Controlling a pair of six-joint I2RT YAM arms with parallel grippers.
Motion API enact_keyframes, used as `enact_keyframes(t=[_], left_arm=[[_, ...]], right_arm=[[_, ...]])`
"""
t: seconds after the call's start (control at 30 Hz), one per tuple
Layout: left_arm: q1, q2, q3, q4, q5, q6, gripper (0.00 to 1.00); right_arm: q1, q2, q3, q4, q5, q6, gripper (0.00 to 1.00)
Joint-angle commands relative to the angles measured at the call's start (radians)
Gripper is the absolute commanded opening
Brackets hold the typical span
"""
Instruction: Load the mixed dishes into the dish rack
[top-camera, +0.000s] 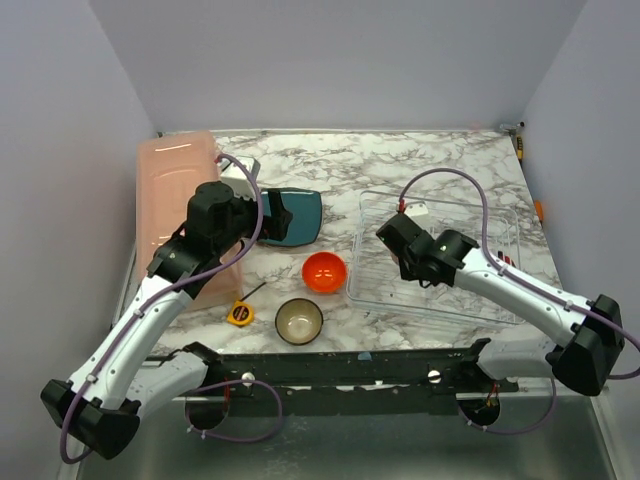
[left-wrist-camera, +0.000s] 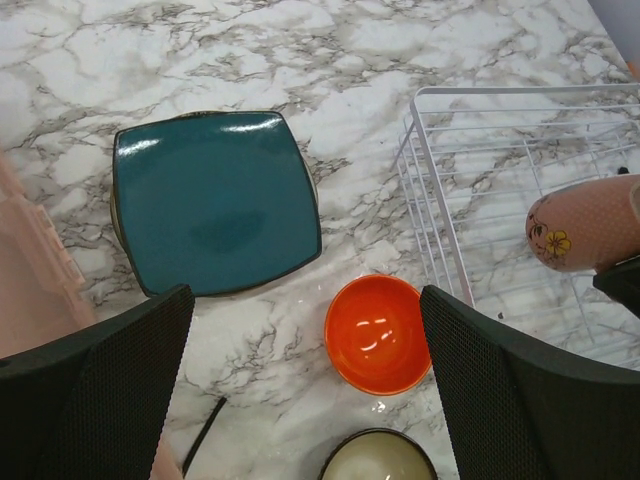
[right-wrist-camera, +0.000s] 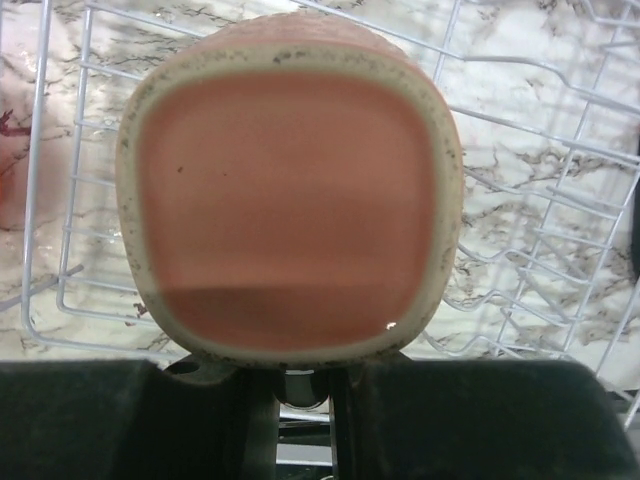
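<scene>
Two things sit nearest the arm bases on the marble worktop (top-camera: 420, 160): a dark brown bowl (top-camera: 299, 320) with a cream inside, upright, and just to its left a small yellow tape measure (top-camera: 239, 313). A little farther back stands the glossy orange bowl (left-wrist-camera: 378, 334), also upright, close to the left edge of the dish rack (top-camera: 500, 215) but apart from it. The left claw (left-wrist-camera: 305, 292) hangs above the worktop with its fingers (left-wrist-camera: 110, 390) spread wide and nothing between them, over the teal rounded-square plate (left-wrist-camera: 214, 201). The plate lies flat on the worktop. To the right, the right claw (right-wrist-camera: 300, 382) is clenched on the handle of the pinkish-tan mug (right-wrist-camera: 290, 200). It holds the mug on its side, mouth toward the wrist camera, over the wire grid in the near-left part of the rack. Whether the mug touches the wires cannot be told. From the left wrist a small flower print shows on the mug's outer wall. Farthest on the left, along the wall, lies the long salmon-pink tub (top-camera: 170, 180).
</scene>
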Motion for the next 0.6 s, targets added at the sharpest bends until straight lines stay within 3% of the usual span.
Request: enact_keyframes(t=[0.0, 0.57], left_arm=[[-0.006, -0.003, 0.009, 0.054, 0.036, 0.040, 0.94], [-0.021, 0.037, 0.010, 0.050, 0.016, 0.055, 0.94]], right_arm=[[0.002, 0.035, -0.032, 0.048, -0.015, 0.104, 0.00], [0.002, 0.112, -0.165, 0.195, 0.045, 0.250, 0.00]])
